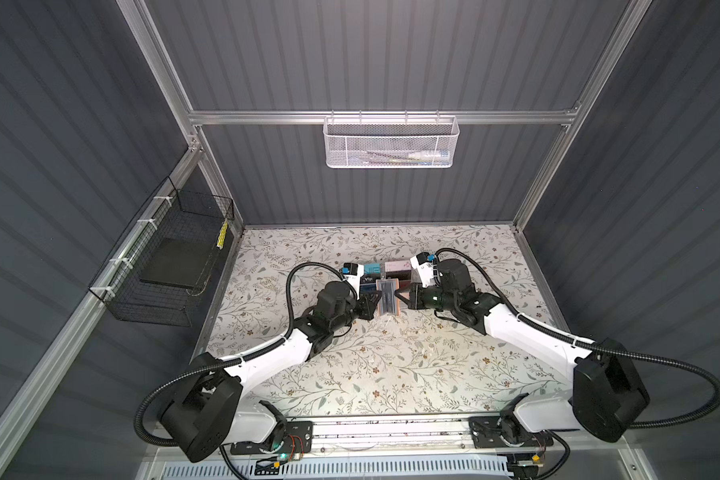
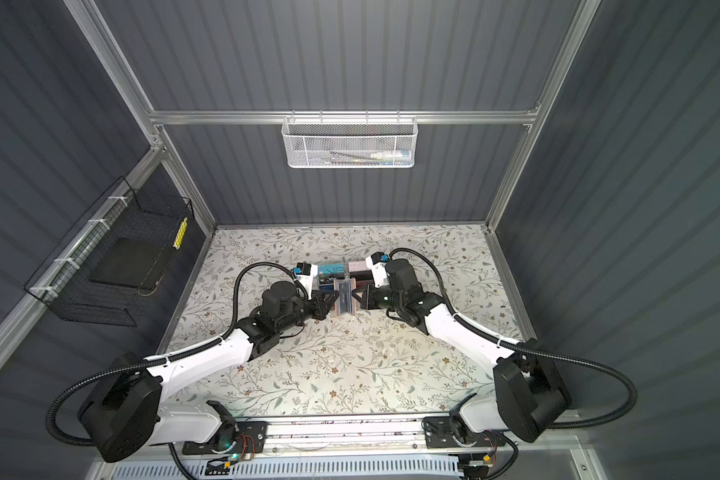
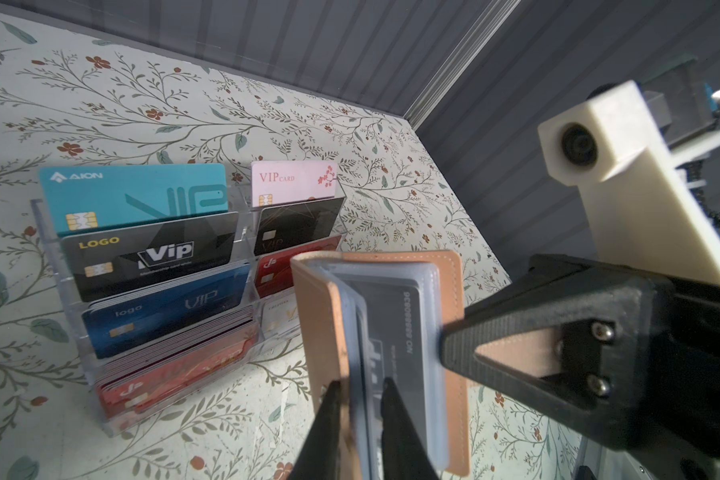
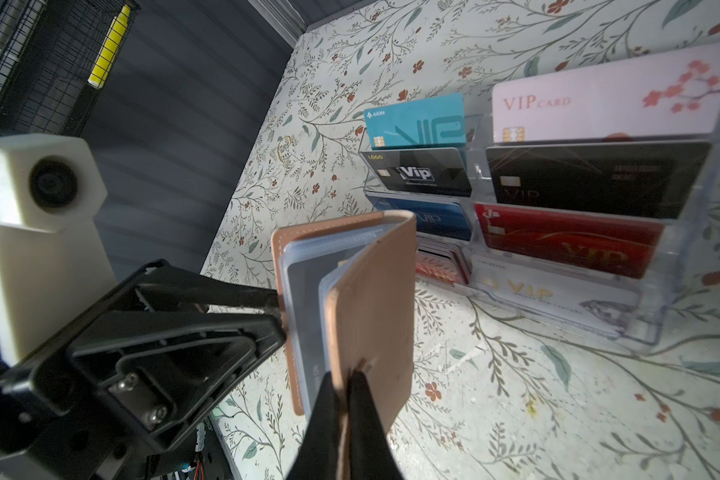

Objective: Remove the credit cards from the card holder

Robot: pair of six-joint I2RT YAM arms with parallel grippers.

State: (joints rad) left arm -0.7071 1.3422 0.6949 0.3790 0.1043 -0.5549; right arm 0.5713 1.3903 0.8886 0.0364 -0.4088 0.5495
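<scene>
I am watching the slim tan-peach leather-like card holder held up in the air and open like a booklet above the middle of the floral-patterned table. It is being held just on the near side of the clear acrylic tiered rack. Its grey-blue pocket pages are fanning between stitched covers, and a dark grey credit card is showing through one pocket. The right gripper is pinching the right cover between tightly pressed fingers. The left gripper is straddling the left cover's edge and some pages with its fingers slightly apart. I cannot tell whether they are gripping.
</scene>
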